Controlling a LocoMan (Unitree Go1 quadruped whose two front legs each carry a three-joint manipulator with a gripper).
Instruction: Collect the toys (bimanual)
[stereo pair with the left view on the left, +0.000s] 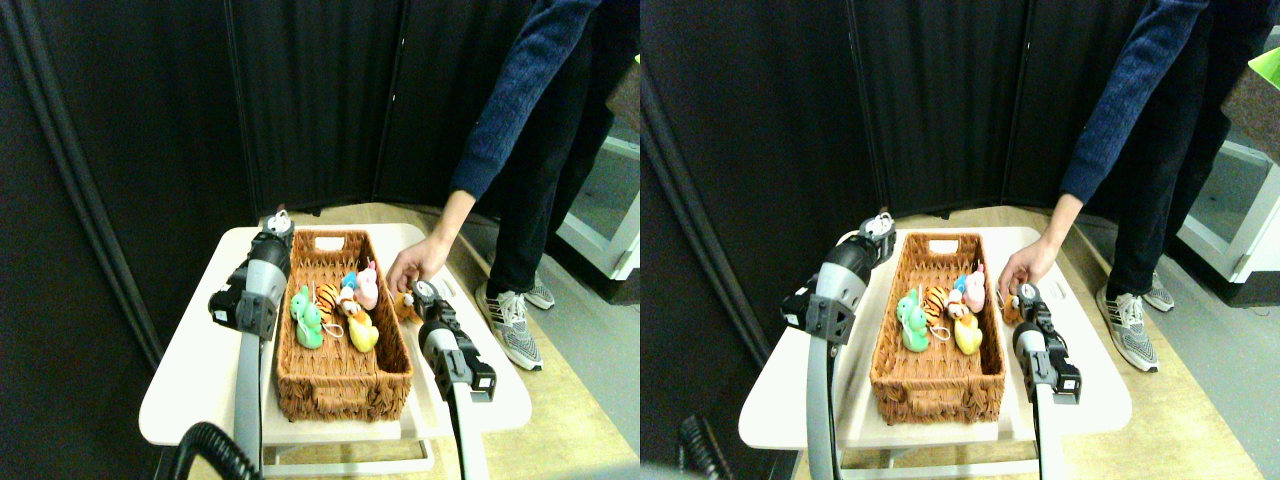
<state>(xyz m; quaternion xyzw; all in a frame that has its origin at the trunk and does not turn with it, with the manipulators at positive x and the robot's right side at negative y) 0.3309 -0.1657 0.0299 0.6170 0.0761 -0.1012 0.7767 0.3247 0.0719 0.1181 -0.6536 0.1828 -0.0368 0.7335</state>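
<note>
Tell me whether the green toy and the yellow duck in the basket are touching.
Apart. The stereo pair view shows the striped tiger toy between the green toy on the left and the yellow duck on the right.

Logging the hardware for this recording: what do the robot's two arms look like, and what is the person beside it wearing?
Both arms are pale grey limbs ending in dark grippers, left and right. A black ribbed cable loops by the left one. The person wears a dark blue sleeve.

I see black curtains closing off the back. A pale low table stands on a tan floor. White furniture sits at right.
</note>
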